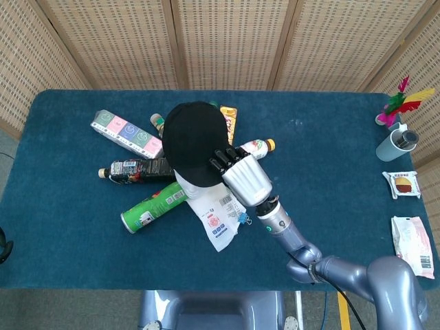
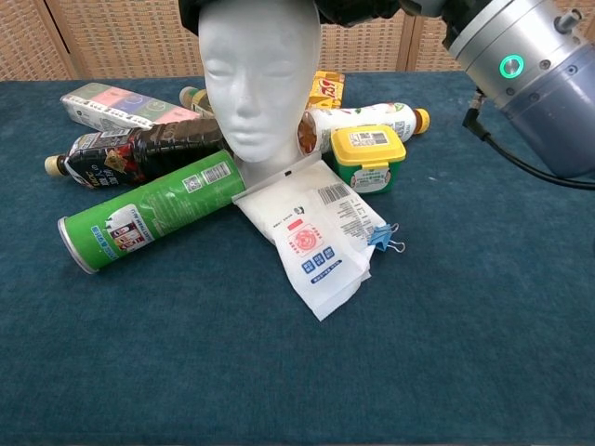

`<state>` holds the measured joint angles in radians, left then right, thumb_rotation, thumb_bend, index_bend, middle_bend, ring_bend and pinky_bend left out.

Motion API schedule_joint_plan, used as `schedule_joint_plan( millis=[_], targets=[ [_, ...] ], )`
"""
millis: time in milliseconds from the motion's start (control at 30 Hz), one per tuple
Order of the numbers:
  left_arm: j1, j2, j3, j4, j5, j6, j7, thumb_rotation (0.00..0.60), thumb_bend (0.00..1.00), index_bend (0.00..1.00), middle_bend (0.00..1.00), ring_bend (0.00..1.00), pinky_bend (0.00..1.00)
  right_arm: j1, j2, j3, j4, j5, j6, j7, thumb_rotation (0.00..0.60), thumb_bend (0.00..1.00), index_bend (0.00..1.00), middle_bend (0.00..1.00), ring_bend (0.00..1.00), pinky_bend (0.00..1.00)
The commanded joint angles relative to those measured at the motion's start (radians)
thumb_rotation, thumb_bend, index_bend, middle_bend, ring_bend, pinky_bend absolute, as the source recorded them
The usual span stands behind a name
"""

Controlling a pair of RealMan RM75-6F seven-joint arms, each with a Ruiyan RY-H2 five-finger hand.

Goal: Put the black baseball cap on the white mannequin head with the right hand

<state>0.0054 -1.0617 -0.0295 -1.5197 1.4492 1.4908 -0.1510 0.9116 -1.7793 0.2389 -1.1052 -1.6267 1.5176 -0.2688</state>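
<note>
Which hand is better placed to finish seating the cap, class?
Right. The right hand already holds the cap over the mannequin head; the left hand is barely in view at the left edge.

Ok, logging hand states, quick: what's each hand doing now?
Left hand: keeping still, barely in view at the left edge.
Right hand: holding the black cap on the mannequin head.

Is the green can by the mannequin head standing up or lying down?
Lying down. The green can rests on its side on the blue table, its long axis slanting, its end facing the camera, beside the white mannequin head.
</note>
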Motion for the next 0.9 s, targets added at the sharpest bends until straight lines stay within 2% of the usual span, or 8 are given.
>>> schedule_joint_plan(
  millis=[33, 400, 900],
  targets=[
    [-0.001, 0.001, 0.0, -0.003, 0.0, -0.001, 0.003, 0.6, 0.34, 0.66, 0.52, 0.39, 0.33, -0.005, -0.003, -0.004, -0.005, -0.004, 0.0, 0.006, 0.6, 1.0, 0.61, 0.49, 0.58, 0.7],
    [-0.002, 0.002, 0.001, -0.008, 0.0, -0.004, 0.011, 0.6, 0.34, 0.66, 0.52, 0.39, 0.33, -0.004, -0.015, -0.001, -0.02, -0.021, -0.017, 0.002, 0.6, 1.0, 0.61, 0.49, 0.58, 0.7],
    [-0.007, -0.01, 0.004, 0.013, -0.001, -0.017, -0.003, 0.6, 0.34, 0.66, 0.52, 0.39, 0.33, 0.015, -0.025, 0.018, -0.064, -0.018, -0.078, -0.082, 0.6, 1.0, 0.61, 0.49, 0.57, 0.7]
  ],
)
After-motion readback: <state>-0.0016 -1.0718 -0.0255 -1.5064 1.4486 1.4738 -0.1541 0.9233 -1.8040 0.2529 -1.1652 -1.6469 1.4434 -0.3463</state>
